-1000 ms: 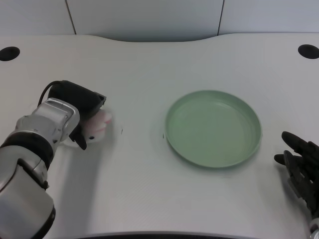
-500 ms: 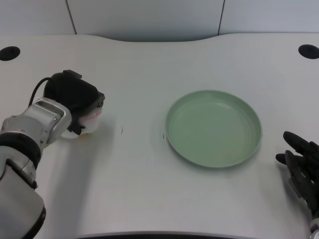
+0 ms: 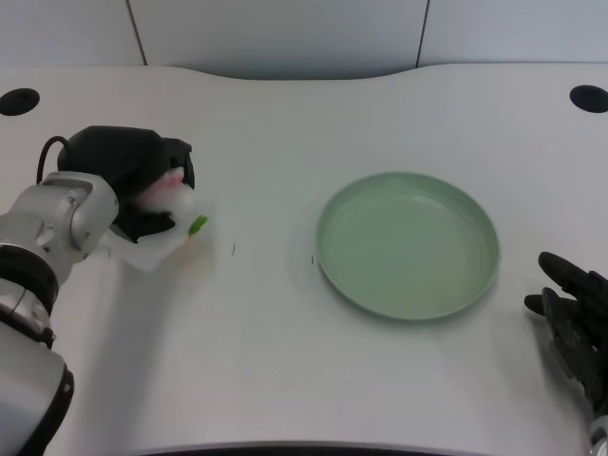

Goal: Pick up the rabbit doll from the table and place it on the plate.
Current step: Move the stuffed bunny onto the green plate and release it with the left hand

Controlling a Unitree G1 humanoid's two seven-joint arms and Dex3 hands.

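My left hand [image 3: 133, 180] is at the left of the table, its black fingers wrapped around the rabbit doll [image 3: 171, 223]. The doll is white and pink with a small green piece at its right side; most of it is hidden behind the fingers. Whether its lower end still touches the table I cannot tell. The green plate [image 3: 408, 313] lies to the right of centre with nothing in it, well apart from the hand and doll.
My right hand [image 3: 575, 318] rests at the table's front right corner, just right of the plate. Two dark round holes [image 3: 17, 102] [image 3: 589, 98] mark the table's far corners. A grey wall panel runs along the back edge.
My left hand has closed around the doll and risen a little. The doll has turned in the grip, showing its green piece.
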